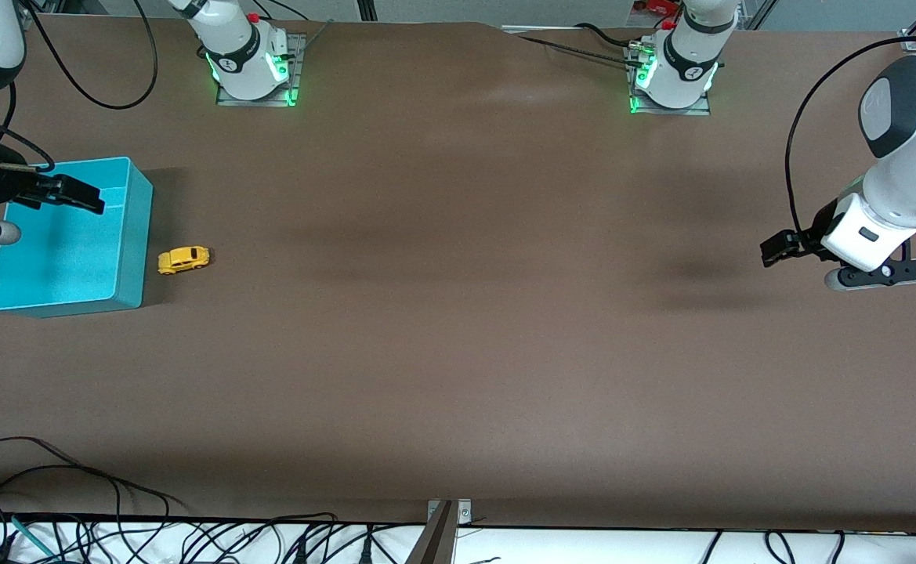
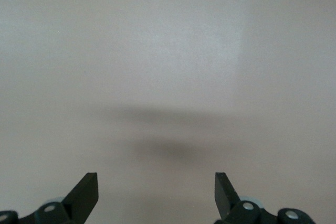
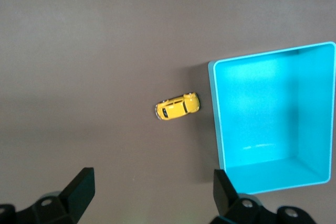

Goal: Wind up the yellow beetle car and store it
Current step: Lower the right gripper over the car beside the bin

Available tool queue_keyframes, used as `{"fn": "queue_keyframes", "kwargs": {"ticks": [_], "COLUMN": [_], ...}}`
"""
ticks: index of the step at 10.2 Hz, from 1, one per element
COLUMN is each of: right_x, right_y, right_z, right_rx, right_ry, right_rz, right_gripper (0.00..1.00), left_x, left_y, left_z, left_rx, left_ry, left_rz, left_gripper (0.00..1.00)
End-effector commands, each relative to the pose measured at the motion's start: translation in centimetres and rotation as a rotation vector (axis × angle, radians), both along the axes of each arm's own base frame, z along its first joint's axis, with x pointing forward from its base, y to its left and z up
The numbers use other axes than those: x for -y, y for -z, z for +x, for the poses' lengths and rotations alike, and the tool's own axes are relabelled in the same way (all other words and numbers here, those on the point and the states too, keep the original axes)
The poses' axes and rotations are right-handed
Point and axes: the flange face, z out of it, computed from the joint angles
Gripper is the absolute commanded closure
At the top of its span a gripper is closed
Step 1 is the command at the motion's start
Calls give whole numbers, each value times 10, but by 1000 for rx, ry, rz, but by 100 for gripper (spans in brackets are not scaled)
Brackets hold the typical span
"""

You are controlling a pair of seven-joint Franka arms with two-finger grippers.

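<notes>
Counter surface, brown and bare, fills the stretch nearest the front camera, so we begin at the one landmark that matters: the turquoise bin, sitting at the right arm's end of the counter. Just beside the bin's wall, on the side facing the left arm's end, lies the yellow beetle car, on its wheels and apart from the wall by a narrow gap. Its long axis runs roughly along the counter's length, pointing at the bin wall rather than parallel to it; in the right wrist view the yellow beetle car shows slightly skewed beside the turquoise bin.

We see the right gripper hanging high over bare counter beside the bin, its jaws spread apart and holding nothing. From there the car lies close by, on the same side of the bin wall, so we judge the right arm by far the nearer one for the pickup, and closing across the car's narrow width looks the natural grasp.

Well apart from the bin, over the left arm's end of the counter, the left gripper waits, jaws likewise released and empty; its wrist view shows only bare surface.
</notes>
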Motion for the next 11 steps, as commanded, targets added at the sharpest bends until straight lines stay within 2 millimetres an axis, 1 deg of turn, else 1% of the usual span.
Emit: {"fn": "queue_keyframes", "kwargs": {"ticks": [1, 3, 5, 8, 10, 11], "right_x": [0, -2, -3, -2, -3, -3], "right_y": [35, 68, 99, 140, 178, 200], "right_z": [-5, -4, -9, -11, -22, -32], "right_rx": [-1, -31, -36, -48, -13, -4], "right_ry": [74, 63, 62, 61, 62, 60], "right_rz": [-25, -21, -17, -20, -16, -15], "right_gripper": [0, 0, 0, 0, 0, 0], "left_x": [-4, -4, -4, -4, -4, -4], "left_y": [-4, -4, -4, -4, -4, -4], "left_z": [-5, -5, -5, -5, -5, -5], "left_rx": [-12, -12, -14, -15, -15, -15], "left_ry": [12, 12, 12, 11, 11, 11], "left_rz": [-22, -22, -22, -22, -22, -23], "left_gripper": [2, 2, 2, 2, 2, 1]}}
